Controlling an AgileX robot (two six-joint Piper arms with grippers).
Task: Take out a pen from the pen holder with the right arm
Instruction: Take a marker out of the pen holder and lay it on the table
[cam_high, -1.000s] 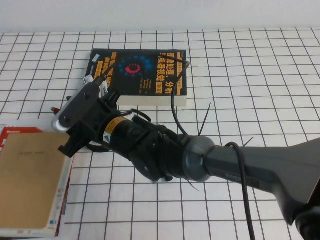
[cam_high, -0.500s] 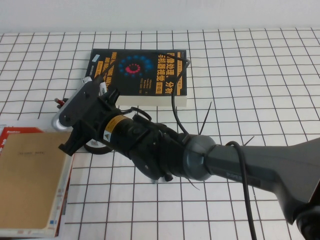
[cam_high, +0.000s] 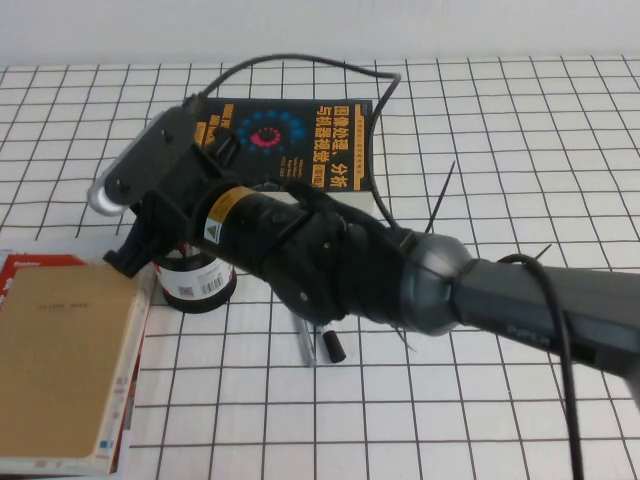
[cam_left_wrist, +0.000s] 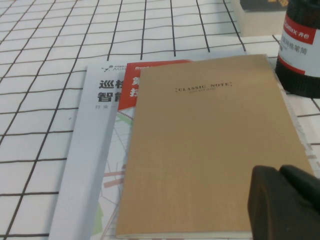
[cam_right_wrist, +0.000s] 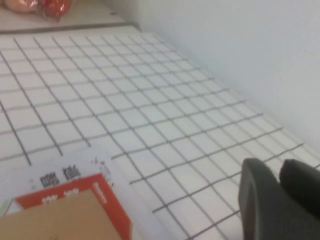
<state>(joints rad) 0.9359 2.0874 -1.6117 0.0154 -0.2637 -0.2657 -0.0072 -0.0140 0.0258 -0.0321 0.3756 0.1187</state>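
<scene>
counter (cam_high: 500, 150): white, black grid | wall (cam_high: 300, 30): plain white | my right hand (cam_right_wrist: 275, 171): by pen holder (cam_high: 196, 285), nearly pressed together | my left hand (cam_left_wrist: 280, 172): over notebook (cam_left_wrist: 210, 140), pressed together

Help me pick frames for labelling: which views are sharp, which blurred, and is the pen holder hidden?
High view: even light, sharp, but the right arm covers the top of the pen holder. Left wrist view: crisp, notebook title legible, left gripper dark over its corner. Right wrist view: blurred throughout, right gripper a soft shape above the grid cloth.
</scene>
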